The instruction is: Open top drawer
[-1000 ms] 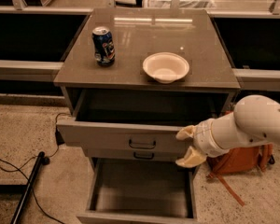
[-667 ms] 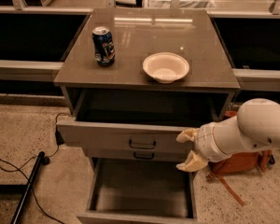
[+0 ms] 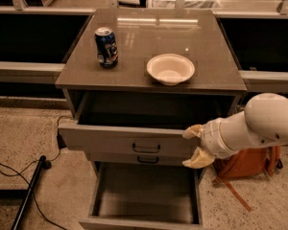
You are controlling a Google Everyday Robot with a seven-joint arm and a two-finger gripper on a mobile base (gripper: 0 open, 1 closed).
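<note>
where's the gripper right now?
Camera view, right side: the gripper is at the right end of the top drawer front, right of its handle.

Can (image 3: 106, 47) L, bowl (image 3: 170, 68) R on cabinet top (image 3: 206, 37); gripper (image 3: 191, 147) at top drawer (image 3: 105, 140) R end.

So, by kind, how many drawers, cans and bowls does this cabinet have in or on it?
Drawers: 3 (top drawer, middle drawer, bottom drawer)
Cans: 1 (can)
Bowls: 1 (bowl)
Total: 5
The gripper, open, is at the top drawer's right end.
</note>
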